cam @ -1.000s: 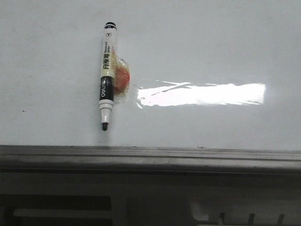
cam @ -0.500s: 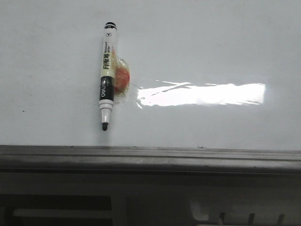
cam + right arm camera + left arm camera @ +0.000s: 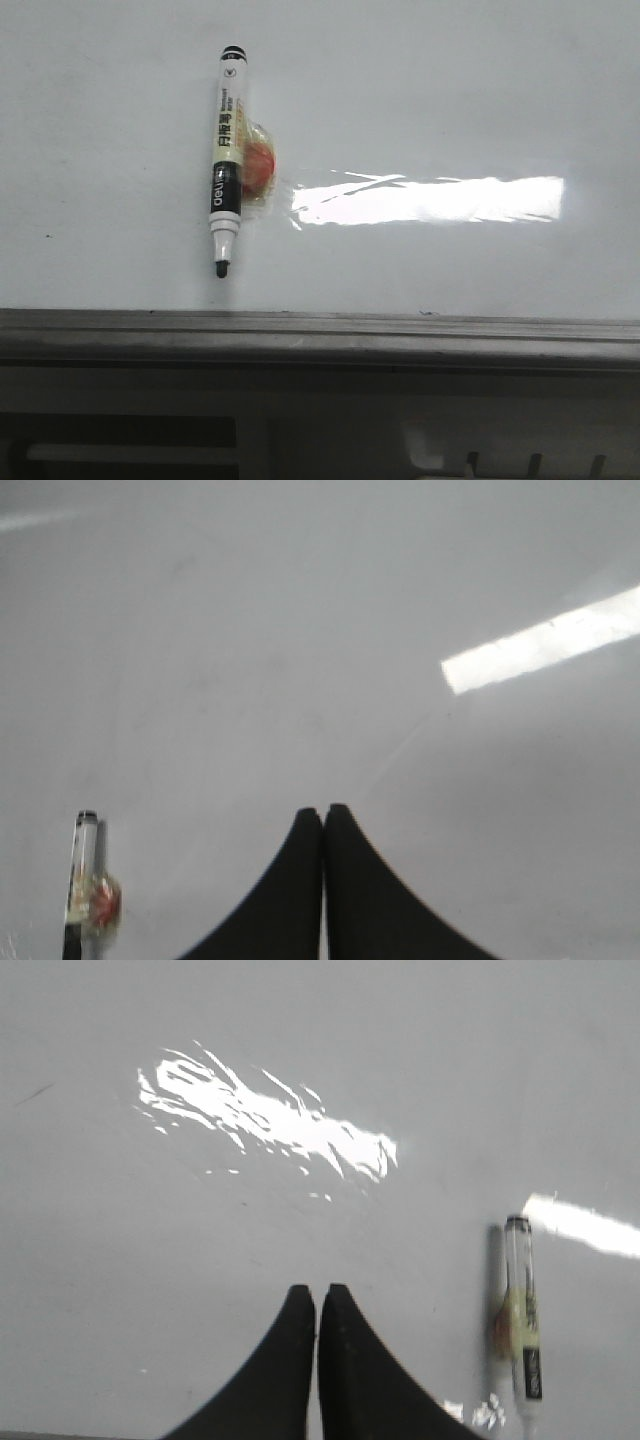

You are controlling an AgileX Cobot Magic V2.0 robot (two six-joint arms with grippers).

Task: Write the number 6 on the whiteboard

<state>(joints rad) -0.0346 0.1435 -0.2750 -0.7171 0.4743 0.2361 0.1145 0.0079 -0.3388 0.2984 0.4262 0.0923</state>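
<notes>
Lying flat on the whiteboard, the marker sits uncapped with its dark tip toward the grey edge rail nearest the robot, a small orange-red piece in clear wrap fixed to one side of its barrel; I judge that this add-on keeps the pen from rolling and gives a gripper something to seat against, though I cannot confirm that. In the left wrist view the left gripper hangs above bare board with its two black fingers pressed together and holding nothing, the marker just off to one side of it. In the right wrist view the right gripper is likewise closed on nothing, the marker farther off near the picture's corner. Neither arm shows in the front view. The board is glossy white and carries a bright rectangular glare and a few tiny dark specks; I see no drawn line anywhere, so the number 6 is not yet begun. As I read it, the work stands at its start: the pen must first be picked up, and the left arm is better placed for that.
</notes>
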